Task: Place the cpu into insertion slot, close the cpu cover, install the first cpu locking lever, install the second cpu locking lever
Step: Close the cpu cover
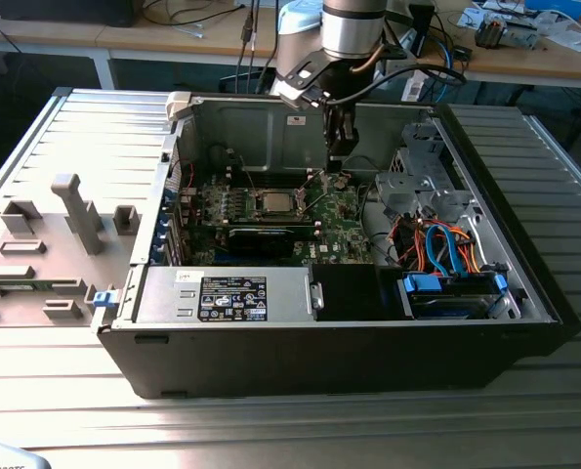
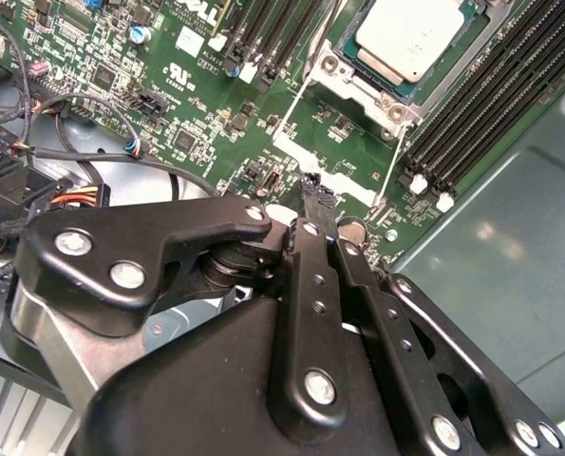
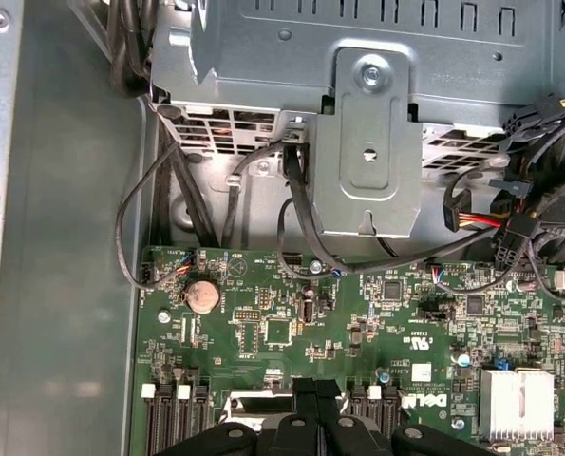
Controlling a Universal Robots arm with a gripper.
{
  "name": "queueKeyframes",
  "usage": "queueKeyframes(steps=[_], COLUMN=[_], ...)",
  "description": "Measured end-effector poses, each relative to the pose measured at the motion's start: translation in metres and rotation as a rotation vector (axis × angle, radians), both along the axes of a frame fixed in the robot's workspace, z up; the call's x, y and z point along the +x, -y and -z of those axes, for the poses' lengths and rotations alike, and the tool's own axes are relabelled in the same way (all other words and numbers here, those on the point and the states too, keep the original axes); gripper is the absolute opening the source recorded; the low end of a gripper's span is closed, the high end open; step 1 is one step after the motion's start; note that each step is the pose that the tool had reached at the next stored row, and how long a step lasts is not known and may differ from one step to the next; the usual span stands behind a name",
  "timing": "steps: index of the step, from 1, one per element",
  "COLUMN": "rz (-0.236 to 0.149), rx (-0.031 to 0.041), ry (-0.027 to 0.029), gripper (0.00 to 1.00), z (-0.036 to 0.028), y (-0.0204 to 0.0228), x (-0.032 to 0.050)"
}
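Your gripper (image 2: 312, 188) hovering over the board (image 2: 206, 114), jaws pinching together on nothing, cpu (image 2: 410, 36) sitting beside the open cover (image 2: 363, 87), just beyond the jaw tips

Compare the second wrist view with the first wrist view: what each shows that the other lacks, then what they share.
Second wrist view, not the first: the cpu in its socket. First wrist view, not the second: a grey metal bracket on a metal cage. Both: the green motherboard and the black claw.

Bright room light, glare on metal table (image 1: 368, 435), dark case (image 1: 270, 366) front
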State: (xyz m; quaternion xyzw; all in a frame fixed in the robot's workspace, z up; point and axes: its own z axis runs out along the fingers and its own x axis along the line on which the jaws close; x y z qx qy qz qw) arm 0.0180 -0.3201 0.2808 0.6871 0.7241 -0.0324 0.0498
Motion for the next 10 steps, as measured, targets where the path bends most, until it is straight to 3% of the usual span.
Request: queueKeyframes(steps=[10], rz=[0.000], rx=[-0.0001], ry=[0.0000], gripper=[0.11], z=[0.0002], y=[-0.0005], x=[0.0019])
